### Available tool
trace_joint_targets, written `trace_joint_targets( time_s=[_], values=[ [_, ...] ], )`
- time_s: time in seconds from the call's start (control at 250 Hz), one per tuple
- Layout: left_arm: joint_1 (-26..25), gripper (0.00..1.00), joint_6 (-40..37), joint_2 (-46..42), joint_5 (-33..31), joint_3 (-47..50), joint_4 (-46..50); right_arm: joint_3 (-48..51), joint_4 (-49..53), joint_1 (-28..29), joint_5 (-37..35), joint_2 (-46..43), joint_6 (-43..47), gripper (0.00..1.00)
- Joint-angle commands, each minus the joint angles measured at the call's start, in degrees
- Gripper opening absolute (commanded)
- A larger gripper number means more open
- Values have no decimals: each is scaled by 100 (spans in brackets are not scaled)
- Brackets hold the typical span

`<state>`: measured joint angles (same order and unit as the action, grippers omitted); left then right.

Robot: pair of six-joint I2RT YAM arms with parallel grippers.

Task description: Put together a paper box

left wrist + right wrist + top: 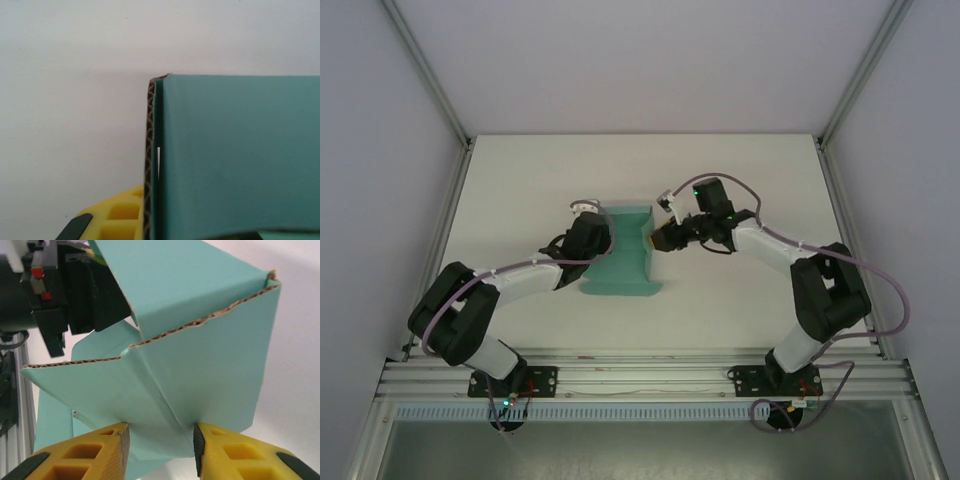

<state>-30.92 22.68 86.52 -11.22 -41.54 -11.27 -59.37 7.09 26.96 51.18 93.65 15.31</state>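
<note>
Two grippers flank the paper box (625,255), which sits partly folded at the middle of the table (520,180). The left gripper (592,232) is clenched on its left wall (the corrugated edge runs just beside a yellow finger (117,212)). The right gripper (160,435) stands parted, fingers (85,455) in front of a right-hand flap.

in the left wrist view the paper box (240,155) is cut off at 3 and 6 o'clock, a yellow finger (117,217) at 7.

Probably a robotics lab cell: bare white table (740,180) boxed by plain panels (650,60) and aluminium framing (640,378).
</note>
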Motion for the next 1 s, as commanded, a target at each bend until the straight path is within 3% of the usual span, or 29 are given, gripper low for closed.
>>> trace_joint_targets(
  time_s=[0.0, 0.14, 0.292, 0.5, 0.636, 0.883, 0.999],
  values=[
    [-50, 0, 94, 46, -45, -189, -18, -306, -540, 101, -642, 170, -719, 41],
    [-64, 0, 180, 123, -90, -216, -49, -437, -1165, 173, -818, 349, -1692, 41],
    [-81, 0, 187, 144, 36, -219, -125, -627, -982, 440, -1530, 554, -1498, 45],
    [-81, 0, 160, 145, 252, -197, -228, -788, -744, 494, -1670, 829, -1085, 47],
    [-83, 0, 102, 176, 270, -182, -218, -824, -637, 517, -2544, 935, -1024, 47],
    [-84, 0, 105, 449, 278, -337, -38, -578, -1211, 775, -3865, 1119, -1082, 33],
    [-84, 0, 131, 577, 271, -371, -10, -434, -1592, 824, -4108, 1242, -1297, 38]
  ],
)
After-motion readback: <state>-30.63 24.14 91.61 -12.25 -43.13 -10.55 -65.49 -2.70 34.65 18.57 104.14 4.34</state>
